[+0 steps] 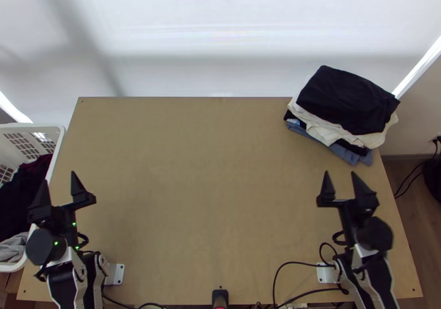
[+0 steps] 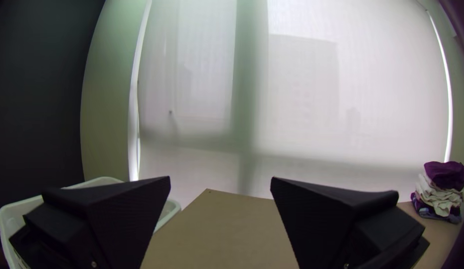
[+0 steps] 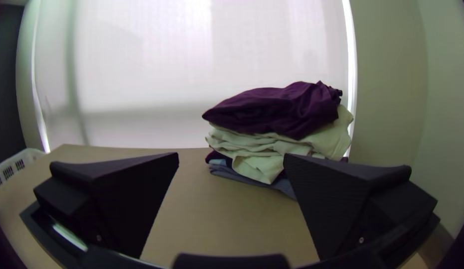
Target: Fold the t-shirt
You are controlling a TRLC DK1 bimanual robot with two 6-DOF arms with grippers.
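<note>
We see a robot workspace: arms (image 1: pixel 73 281) lower left and right at the surface (image 1: pixel 209 198), window blind (image 1: pixel 220 27) across the top.

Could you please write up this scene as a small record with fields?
Left gripper: open, by the table's left edge beside the basket
Right gripper: open, over the table's right side, short of the stack
Stack: folded cloths at the table's far right corner, dark on top, cream below, blue-grey at the bottom
Basket: white, at the table's left, holding dark and grey cloth
T-shirt: cannot tell which cloth it is
</note>
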